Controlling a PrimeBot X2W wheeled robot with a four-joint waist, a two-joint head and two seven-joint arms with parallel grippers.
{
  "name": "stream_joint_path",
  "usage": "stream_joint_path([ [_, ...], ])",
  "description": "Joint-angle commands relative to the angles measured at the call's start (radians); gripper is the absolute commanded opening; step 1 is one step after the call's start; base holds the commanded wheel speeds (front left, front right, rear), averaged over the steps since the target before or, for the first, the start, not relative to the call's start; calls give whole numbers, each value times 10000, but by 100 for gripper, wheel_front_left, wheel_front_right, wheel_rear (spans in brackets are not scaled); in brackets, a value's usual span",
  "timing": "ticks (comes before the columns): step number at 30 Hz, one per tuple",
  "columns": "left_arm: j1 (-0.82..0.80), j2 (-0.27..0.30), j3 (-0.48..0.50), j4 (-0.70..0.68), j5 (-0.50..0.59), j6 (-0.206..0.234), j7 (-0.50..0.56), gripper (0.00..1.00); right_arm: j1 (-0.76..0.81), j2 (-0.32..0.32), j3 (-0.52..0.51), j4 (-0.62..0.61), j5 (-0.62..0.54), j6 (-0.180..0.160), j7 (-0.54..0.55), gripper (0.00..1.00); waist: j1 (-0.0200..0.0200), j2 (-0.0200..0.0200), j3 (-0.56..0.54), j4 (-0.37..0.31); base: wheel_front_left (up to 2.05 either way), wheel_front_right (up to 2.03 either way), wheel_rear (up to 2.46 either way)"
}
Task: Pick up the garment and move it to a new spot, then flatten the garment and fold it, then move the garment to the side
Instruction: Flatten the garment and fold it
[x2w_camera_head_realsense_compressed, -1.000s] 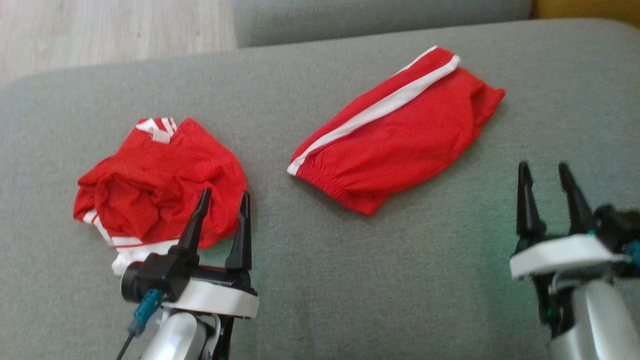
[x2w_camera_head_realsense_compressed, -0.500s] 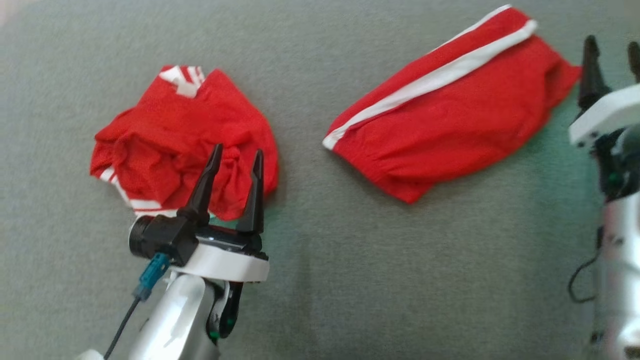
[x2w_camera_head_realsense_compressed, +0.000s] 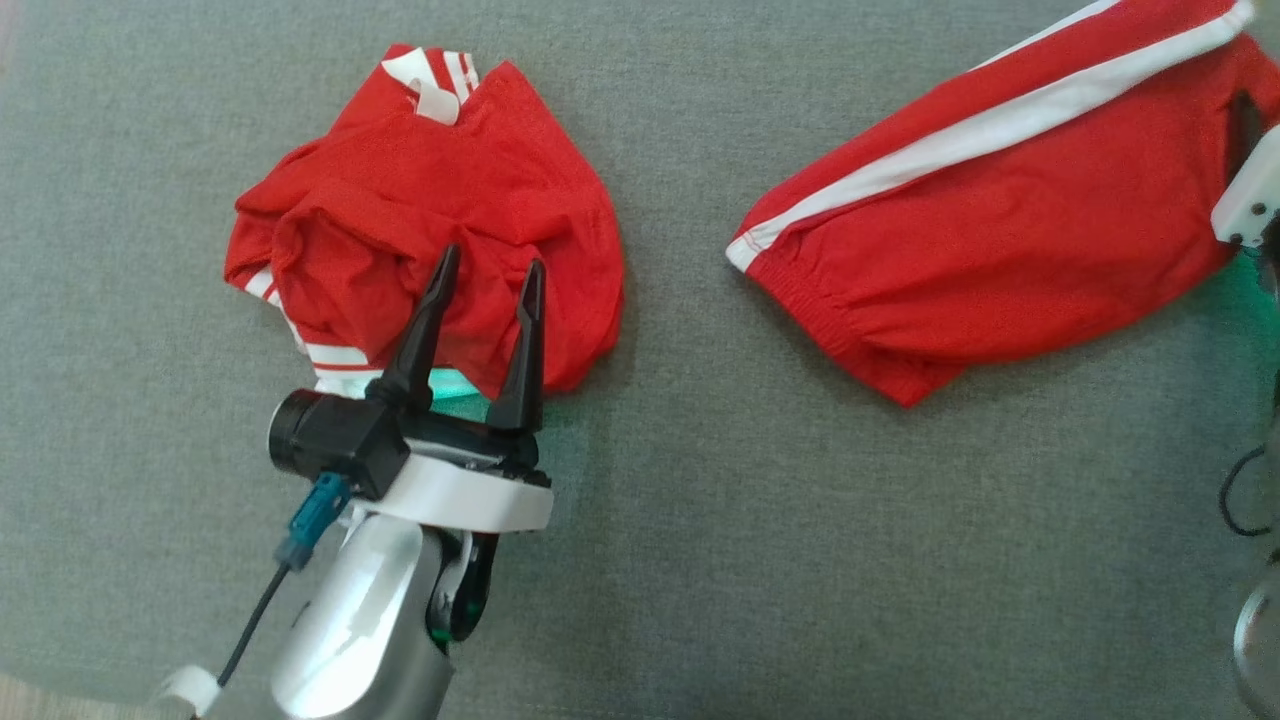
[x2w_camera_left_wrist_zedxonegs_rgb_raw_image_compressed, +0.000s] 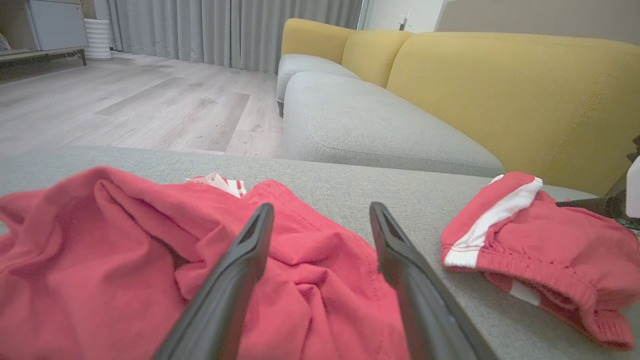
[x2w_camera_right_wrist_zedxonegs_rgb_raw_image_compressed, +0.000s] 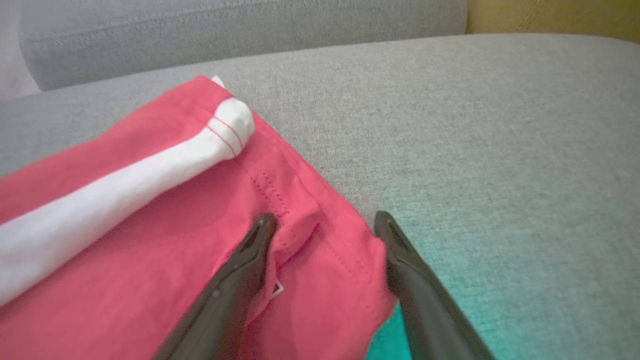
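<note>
A crumpled red garment (x2w_camera_head_realsense_compressed: 430, 190) with white trim lies on the left of the grey cushion (x2w_camera_head_realsense_compressed: 700, 550). My left gripper (x2w_camera_head_realsense_compressed: 490, 262) is open, and its fingertips hover over that garment's right half. In the left wrist view the crumpled garment (x2w_camera_left_wrist_zedxonegs_rgb_raw_image_compressed: 100, 250) spreads under and between the left gripper (x2w_camera_left_wrist_zedxonegs_rgb_raw_image_compressed: 321, 210). A second red garment (x2w_camera_head_realsense_compressed: 980, 230) with a white side stripe lies flat and folded at the right. My right gripper (x2w_camera_right_wrist_zedxonegs_rgb_raw_image_compressed: 324, 219) is open, one finger over the corner of that folded garment (x2w_camera_right_wrist_zedxonegs_rgb_raw_image_compressed: 125, 225) and the other just beyond its hem.
The folded garment (x2w_camera_left_wrist_zedxonegs_rgb_raw_image_compressed: 540, 235) lies to the right in the left wrist view. Behind stand a yellow sofa back (x2w_camera_left_wrist_zedxonegs_rgb_raw_image_compressed: 500, 90), another grey seat cushion (x2w_camera_left_wrist_zedxonegs_rgb_raw_image_compressed: 360, 125) and a wooden floor (x2w_camera_left_wrist_zedxonegs_rgb_raw_image_compressed: 125, 100). Bare grey cushion lies between and in front of the garments.
The head camera has tipped down and closer, so the whole picture has shifted. The left fingertips now reach farther over the crumpled garment, and the right gripper has moved to the folded garment's right end.
</note>
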Motion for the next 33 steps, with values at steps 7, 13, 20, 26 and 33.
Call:
stream_joint_path([
  [7, -420, -45, 278, -292, 136, -112, -51, 100, -646, -180, 234, 896, -504, -9, 336, 100, -2, 0, 159, -22, 0, 0, 0],
  [13, -430, -86, 429, -352, 199, -114, -51, 100, -894, -109, 699, 1516, 14, -9, -66, 0, -2, 0, 68, -238, 0, 0, 0],
  [20, -276, -101, 612, -323, 292, -173, -51, 100, -682, -444, 876, 1447, 880, -9, -1505, 0, -2, 0, -345, -651, 0, 0, 0],
  [26, -128, -118, 697, -279, 350, -206, -51, 100, 24, -1000, 549, 1468, 1363, -9, -2175, 0, -2, 0, -756, -989, 0, 0, 0],
  [33, 101, -135, 776, -196, 363, -223, -51, 100, 914, -1241, -648, 1433, 1220, -9, -2564, 0, -2, 0, -1281, -1172, 0, 0, 0],
])
